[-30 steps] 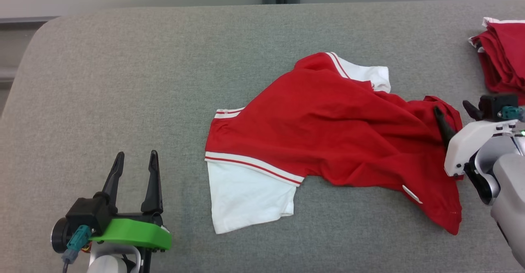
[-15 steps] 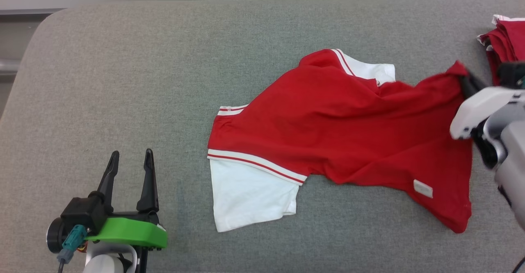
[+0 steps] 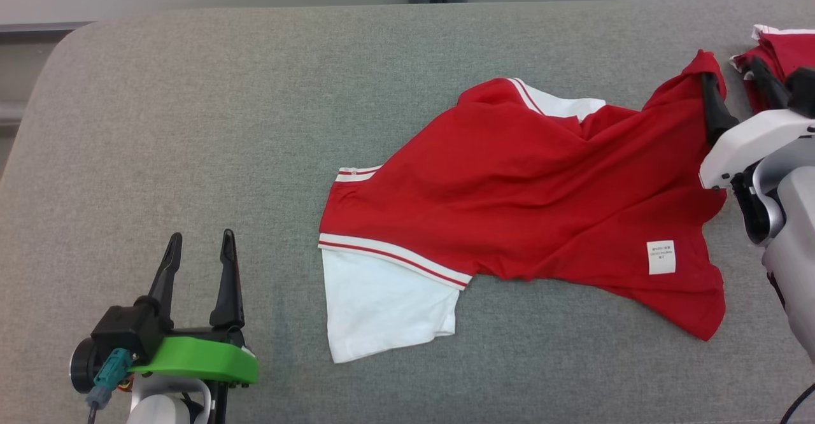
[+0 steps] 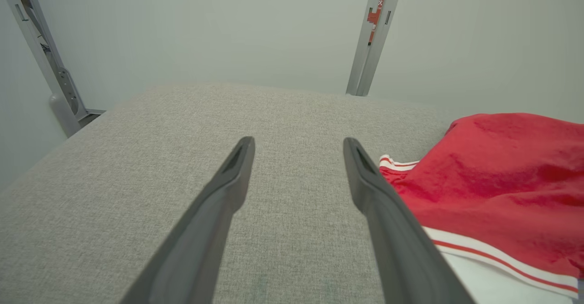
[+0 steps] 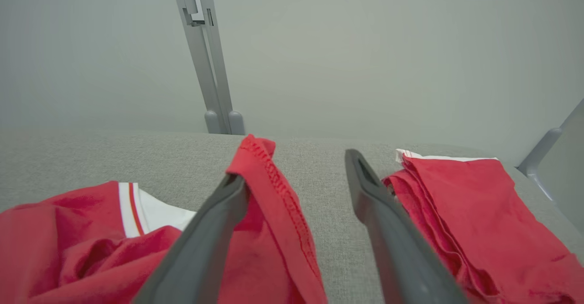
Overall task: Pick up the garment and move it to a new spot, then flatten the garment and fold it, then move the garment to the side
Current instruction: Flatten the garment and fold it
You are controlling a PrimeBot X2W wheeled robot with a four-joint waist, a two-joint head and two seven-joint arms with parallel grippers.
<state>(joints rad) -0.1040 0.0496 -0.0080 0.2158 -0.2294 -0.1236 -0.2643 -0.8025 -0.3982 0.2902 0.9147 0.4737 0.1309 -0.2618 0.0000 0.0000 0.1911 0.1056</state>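
The garment (image 3: 528, 188) is a red shirt with white sleeves and striped trim, lying partly spread in the middle of the grey cushion (image 3: 255, 93). A white label (image 3: 661, 257) shows near its hem. My right gripper (image 3: 732, 70) stands open at the shirt's far right corner. That hem corner (image 5: 269, 190) still hangs against the inner side of one finger (image 5: 205, 231), and the other finger is bare. My left gripper (image 3: 201, 239) is open over bare cushion at the lower left, apart from the white sleeve (image 3: 382, 303). In the left wrist view, the garment (image 4: 502, 171) lies just right of my left gripper (image 4: 299, 142).
A stack of folded red garments (image 3: 786, 45) sits at the cushion's far right edge, just beyond my right gripper; in the right wrist view this stack (image 5: 465, 203) lies beside the bare finger. A grey wall and metal posts (image 5: 205, 53) stand behind the cushion.
My right gripper closed on the shirt's right hem corner, pulled it up and away toward the far right, spreading the body, then opened. The label now faces up. The left arm stayed put.
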